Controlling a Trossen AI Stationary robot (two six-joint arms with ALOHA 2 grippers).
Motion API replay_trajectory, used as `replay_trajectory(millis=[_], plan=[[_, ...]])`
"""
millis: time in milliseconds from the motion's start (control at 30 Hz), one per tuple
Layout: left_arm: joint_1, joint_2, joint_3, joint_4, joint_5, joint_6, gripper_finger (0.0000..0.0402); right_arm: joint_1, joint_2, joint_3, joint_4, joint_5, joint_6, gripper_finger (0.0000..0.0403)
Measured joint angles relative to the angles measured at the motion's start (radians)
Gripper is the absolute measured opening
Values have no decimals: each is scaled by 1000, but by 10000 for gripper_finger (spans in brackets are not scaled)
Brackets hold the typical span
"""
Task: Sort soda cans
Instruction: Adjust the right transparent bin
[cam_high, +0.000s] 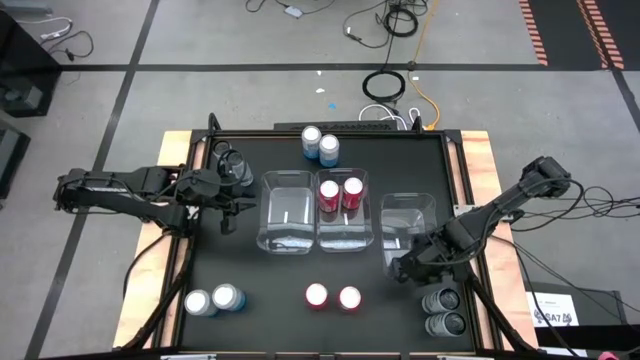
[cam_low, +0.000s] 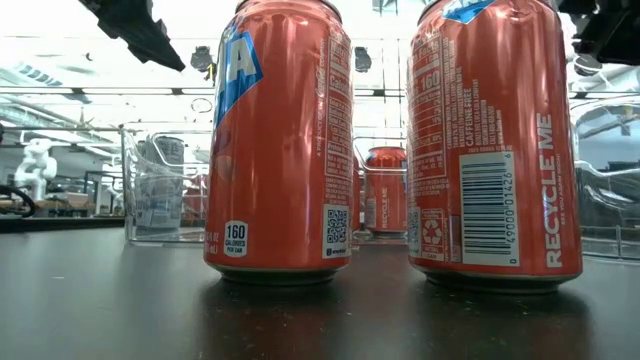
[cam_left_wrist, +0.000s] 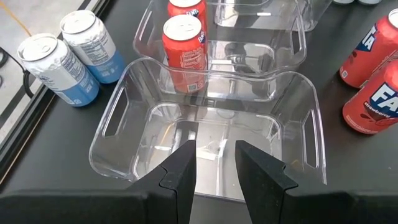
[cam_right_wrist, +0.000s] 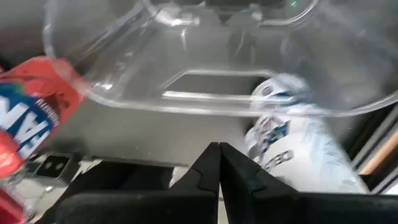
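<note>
While two red soda cans (cam_high: 340, 194) stand in the middle clear bin (cam_high: 342, 237), flanking bins (cam_high: 286, 212) empty — sort barely begun, judged. Remaining cans upright, long axes vertical, tops up: blue pair (cam_high: 320, 145) at tabletop (cam_high: 250, 290) far edge, blue pair (cam_high: 212, 300) near left, red pair (cam_high: 332, 297) near centre, dark pair (cam_high: 442, 311) near right, dark pair (cam_high: 235, 170) by left arm. Left tool (cam_left_wrist: 216, 163) part open, nothing held, facing left bin. Right tool (cam_right_wrist: 219, 163) clenched, empty, near right bin (cam_high: 405, 228). Next, likely: open over a dark can, grasp, carry binward.
</note>
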Motion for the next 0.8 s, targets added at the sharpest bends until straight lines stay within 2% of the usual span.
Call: replay_trajectory(millis=[333, 433, 633, 800], plan=[[0, 0, 0, 0, 0, -1, 123, 0, 54, 0, -31, 8, -75, 0], [0, 0, 0, 0, 0, -1, 123, 0, 68, 1, -32, 47, -102, 0], [0, 0, 0, 0, 0, -2, 123, -2, 72, 0, -57, 193, -114, 0], [0, 0, 0, 0, 0, -8, 123, -2, 72, 0, -115, 221, -131, 0]])
